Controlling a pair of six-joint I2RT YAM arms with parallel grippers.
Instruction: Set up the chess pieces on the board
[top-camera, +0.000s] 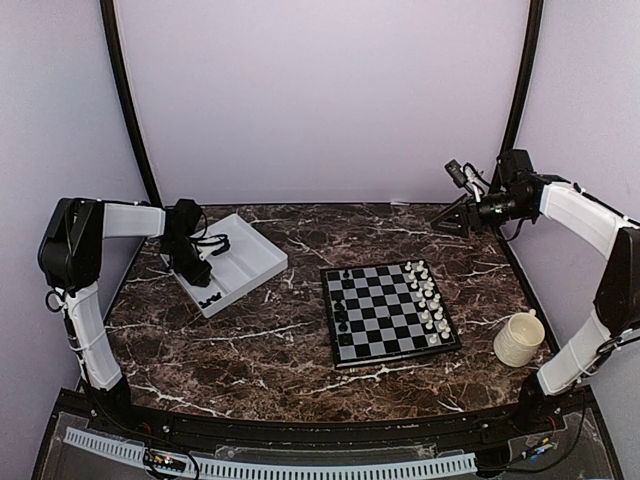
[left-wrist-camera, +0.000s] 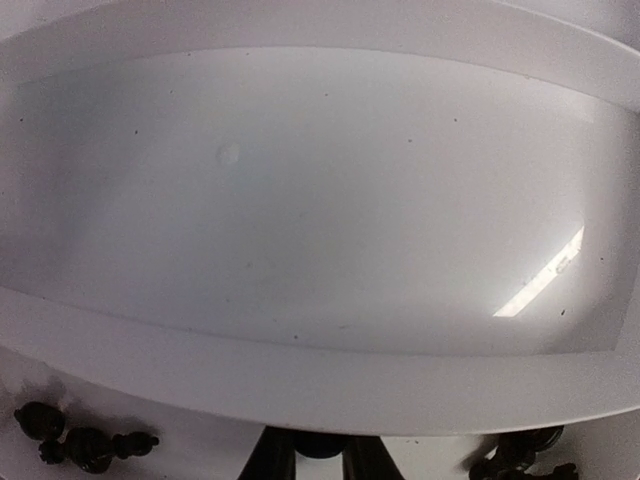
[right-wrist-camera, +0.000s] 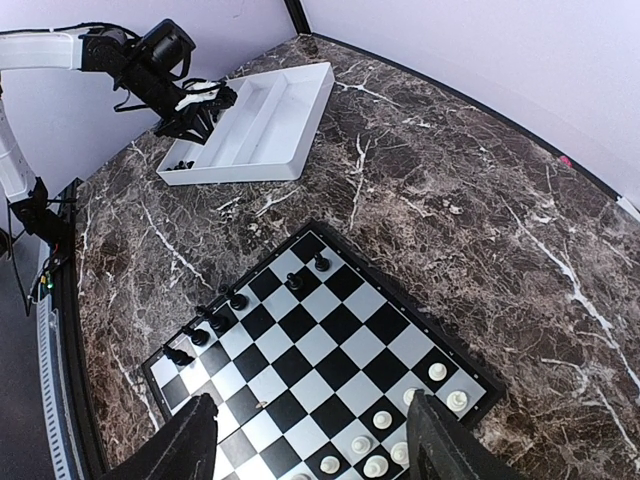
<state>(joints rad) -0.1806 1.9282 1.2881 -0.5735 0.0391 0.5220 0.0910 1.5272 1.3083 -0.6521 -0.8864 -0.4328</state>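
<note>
Chess pieces (top-camera: 342, 318): about half a dozen black ones are on the board (top-camera: 390, 310), mid-frame on the desk (top-camera: 270, 350). Most sit in a file down its left edge, two near its top-left corner. White chessmen (top-camera: 430, 300) fill two files on its right side. More black ones lie loose in the near compartment of the white tray (top-camera: 255, 255), upper left; the other compartment is bare. Left fingers (left-wrist-camera: 275, 462) are down in the tray, close together with a dark blob between them; can't tell if that's a pinched piece. Right fingers (right-wrist-camera: 190, 440) are spread wide and holding nothing, up over the board. My read: black side under half done, the rest still to ferry over.
</note>
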